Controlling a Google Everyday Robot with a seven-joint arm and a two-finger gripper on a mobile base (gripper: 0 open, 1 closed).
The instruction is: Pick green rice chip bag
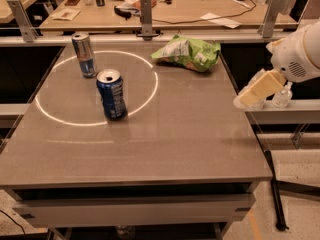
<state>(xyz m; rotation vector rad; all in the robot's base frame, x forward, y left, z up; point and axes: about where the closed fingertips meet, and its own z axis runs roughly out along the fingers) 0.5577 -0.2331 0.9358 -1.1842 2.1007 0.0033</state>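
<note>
Lying lengthwise left-right: green rice chip bag (187,53) | hand (254,93) right of table (190,144), state unclear

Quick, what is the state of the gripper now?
Gripper: beside the table's right edge, apart from the bag; open or closed cannot be told.

Light-green bag (187,53); perhaps cream gripper (248,100), right.

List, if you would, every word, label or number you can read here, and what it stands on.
No text can be read.
green rice chip bag: print too blurred.
blue soda can: label too blurred.
slim silver-blue can: label too blurred.
gripper, off the table's right edge: no marking visible.
</note>
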